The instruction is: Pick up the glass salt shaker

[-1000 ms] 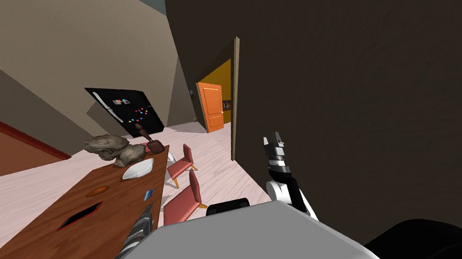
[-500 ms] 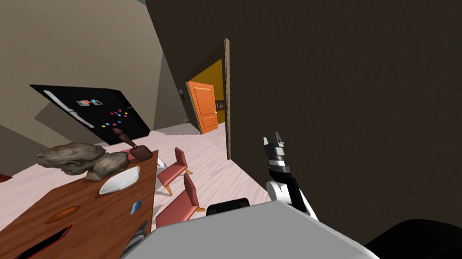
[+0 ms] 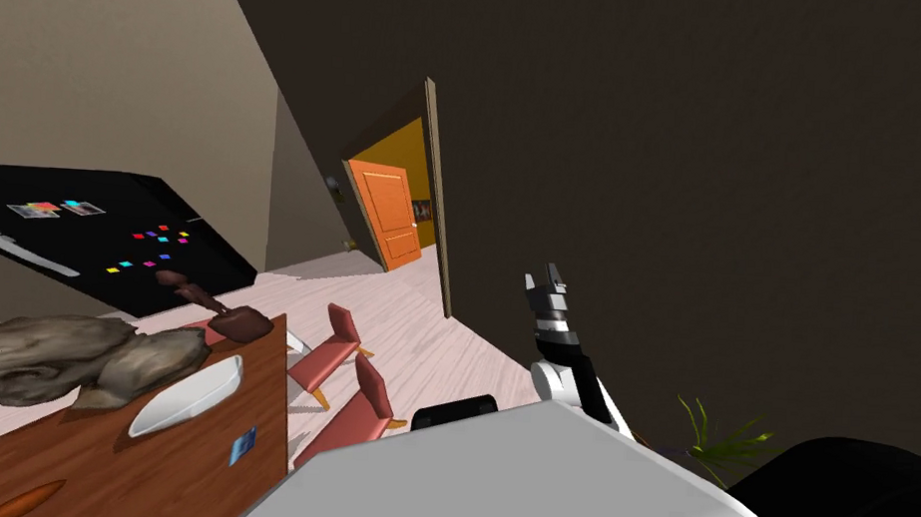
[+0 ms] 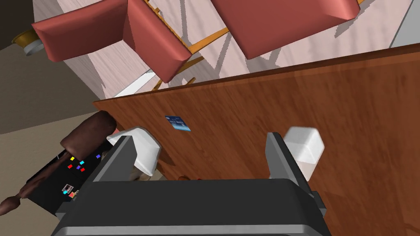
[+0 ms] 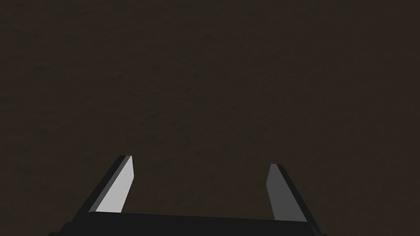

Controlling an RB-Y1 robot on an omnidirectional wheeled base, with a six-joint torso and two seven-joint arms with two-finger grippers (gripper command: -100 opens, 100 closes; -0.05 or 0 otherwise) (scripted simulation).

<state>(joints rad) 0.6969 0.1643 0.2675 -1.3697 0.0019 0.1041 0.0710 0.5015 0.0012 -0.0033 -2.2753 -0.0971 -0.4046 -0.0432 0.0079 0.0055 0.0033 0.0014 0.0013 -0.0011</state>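
Turning right, I now see a plant [image 3: 722,442]; salt shaker [image 4: 304,148] beside left jaws.

— Where does our head camera look from?
— From high up, steeply down and rolled. It looks over the wooden table [image 3: 188,434] on our left, with the red chairs [image 3: 343,353] and black fridge [image 3: 100,238] beyond.
— And our wrists?
— Our left wrist camera hangs close over that same table and shares the chairs, the blue card [image 4: 177,123] and the fridge. Our right one faces the dark wall [image 5: 205,73] behind the right gripper [image 3: 542,273].
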